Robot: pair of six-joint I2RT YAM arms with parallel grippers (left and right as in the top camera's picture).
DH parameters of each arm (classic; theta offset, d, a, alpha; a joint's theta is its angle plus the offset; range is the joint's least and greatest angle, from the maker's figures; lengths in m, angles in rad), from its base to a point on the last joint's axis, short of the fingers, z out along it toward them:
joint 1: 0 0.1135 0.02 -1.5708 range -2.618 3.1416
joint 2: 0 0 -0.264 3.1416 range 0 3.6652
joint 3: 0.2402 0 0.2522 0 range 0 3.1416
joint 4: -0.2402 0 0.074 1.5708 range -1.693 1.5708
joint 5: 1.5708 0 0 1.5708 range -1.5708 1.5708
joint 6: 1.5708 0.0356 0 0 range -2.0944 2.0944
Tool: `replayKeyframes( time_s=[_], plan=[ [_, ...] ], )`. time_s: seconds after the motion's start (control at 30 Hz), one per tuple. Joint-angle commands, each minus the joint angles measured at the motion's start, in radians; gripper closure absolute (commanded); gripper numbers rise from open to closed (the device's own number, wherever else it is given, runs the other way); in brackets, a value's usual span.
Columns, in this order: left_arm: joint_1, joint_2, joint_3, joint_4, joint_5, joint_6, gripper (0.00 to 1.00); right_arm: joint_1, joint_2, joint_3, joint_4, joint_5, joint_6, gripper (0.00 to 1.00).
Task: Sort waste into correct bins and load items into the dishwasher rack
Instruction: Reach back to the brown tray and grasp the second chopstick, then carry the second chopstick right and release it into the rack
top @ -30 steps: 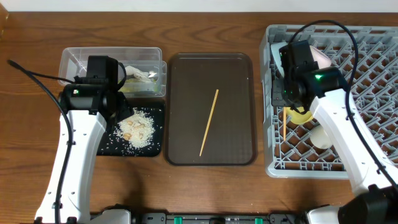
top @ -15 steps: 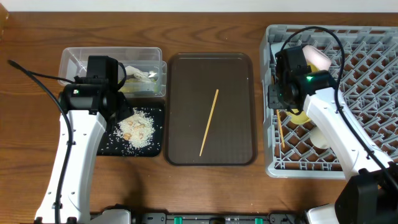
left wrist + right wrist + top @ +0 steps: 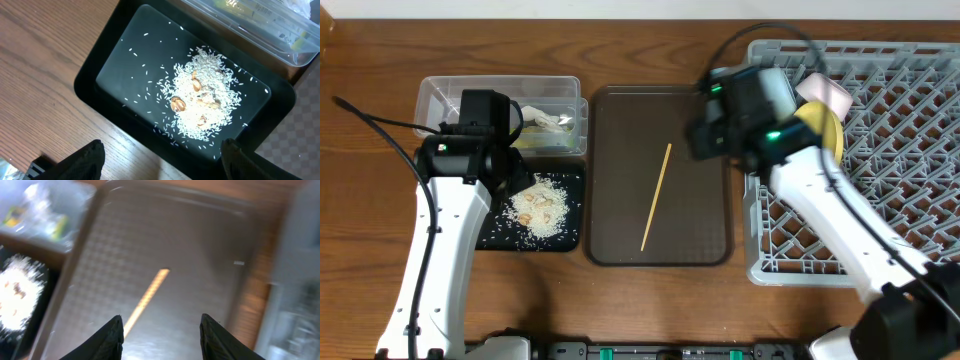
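Observation:
One wooden chopstick (image 3: pixel 655 197) lies diagonally on the brown serving tray (image 3: pixel 620 120); it shows blurred in the right wrist view (image 3: pixel 147 300). My right gripper (image 3: pixel 161 330) is open and empty, moving over the tray high above the chopstick; overhead it is at the tray's upper right (image 3: pixel 702 132). My left gripper (image 3: pixel 162 150) is open and empty over the near edge of the black tray (image 3: pixel 100 75), which holds rice scraps (image 3: pixel 202 100). The clear tub (image 3: pixel 450 95) holds the yellow-green wrapper (image 3: pixel 535 141) and white paper scrap (image 3: pixel 548 121). The yellow plate (image 3: pixel 826 126) and pale cup (image 3: pixel 825 93) stand in the grey rack (image 3: pixel 900 150).
The rack fills the right side of the table, its left wall close to the brown tray's right rim. The clear tub and black tray (image 3: pixel 495 230) sit one behind the other left of the brown tray. My right arm crosses over the rack's front left part.
My right arm has swung left out of the rack to above the brown tray, gripper empty. The left arm has not moved.

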Motion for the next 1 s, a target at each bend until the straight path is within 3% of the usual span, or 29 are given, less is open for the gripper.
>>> replayKeyframes(
  time_s=[0.0, 0.27, 0.47, 0.6, 0.73, 0.97],
  plan=[
    [0.004, -0.007, 0.009, -0.004, -0.005, -0.016, 0.23, 0.074, 0.092, 0.013, -0.001, 0.053, 0.063, 0.52],
    [0.004, -0.007, 0.009, -0.004, -0.005, -0.016, 0.22, 0.166, 0.287, 0.013, -0.001, 0.066, 0.230, 0.53],
    [0.004, -0.007, 0.009, -0.004, -0.005, -0.017, 0.22, 0.197, 0.377, 0.013, -0.005, 0.128, 0.300, 0.60],
    [0.004, -0.007, 0.009, -0.004, -0.005, -0.017, 0.22, 0.198, 0.394, 0.013, -0.017, 0.135, 0.301, 0.73],
    [0.004, -0.007, 0.009, -0.004, -0.005, -0.017, 0.22, 0.197, 0.394, 0.013, -0.055, 0.176, 0.347, 0.97],
    [0.004, -0.007, 0.009, -0.007, -0.005, -0.016, 0.23, 0.178, 0.362, 0.014, -0.096, 0.187, 0.365, 0.99]
  ],
)
